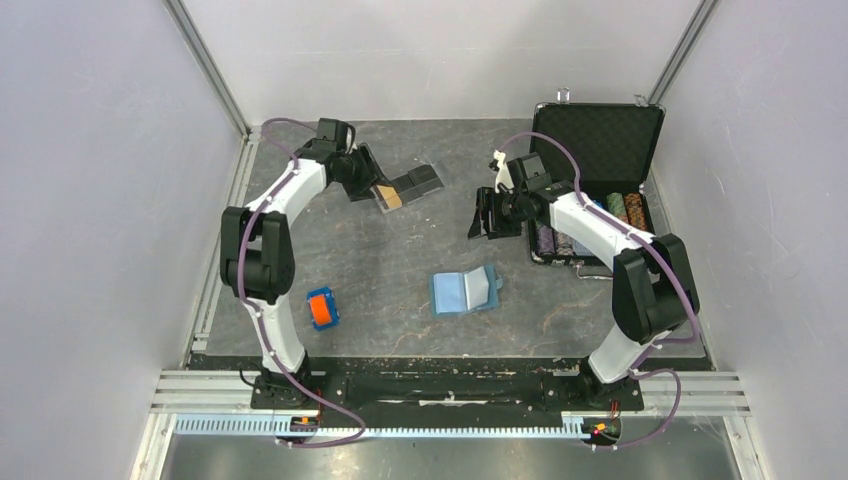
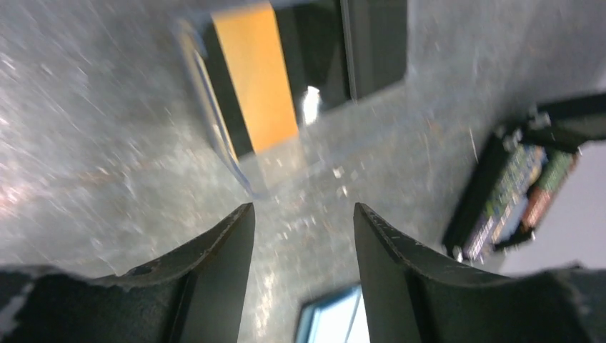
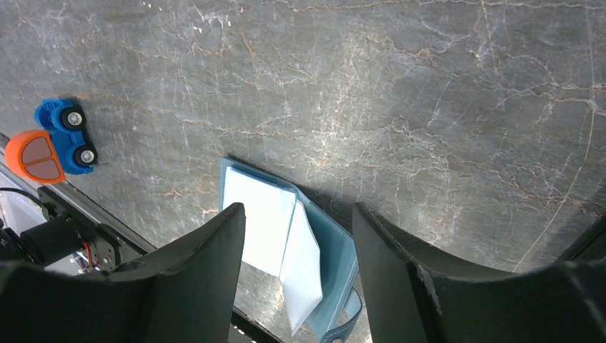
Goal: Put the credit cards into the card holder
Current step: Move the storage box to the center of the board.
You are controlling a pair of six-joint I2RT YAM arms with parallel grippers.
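An orange card [image 2: 257, 75] lies in a clear plastic tray [image 2: 207, 100] with black cards [image 2: 318, 50] beside it. In the top view the tan card [image 1: 392, 197] and black cards [image 1: 422, 180] sit at the back of the table. My left gripper [image 1: 370, 184] is open and empty just short of the tray; it also shows in the left wrist view [image 2: 304, 214]. The teal card holder [image 1: 465, 290] lies open mid-table, its light blue pockets facing up [image 3: 279, 229]. My right gripper [image 1: 488, 215] hovers open and empty behind it, as the right wrist view shows [image 3: 296, 214].
An open black chip case [image 1: 598, 170] with stacked chips stands at the back right, behind my right arm. An orange-and-blue toy block [image 1: 322, 308] sits near the front left, and also shows in the right wrist view [image 3: 57, 143]. The table's front edge lies just below the holder.
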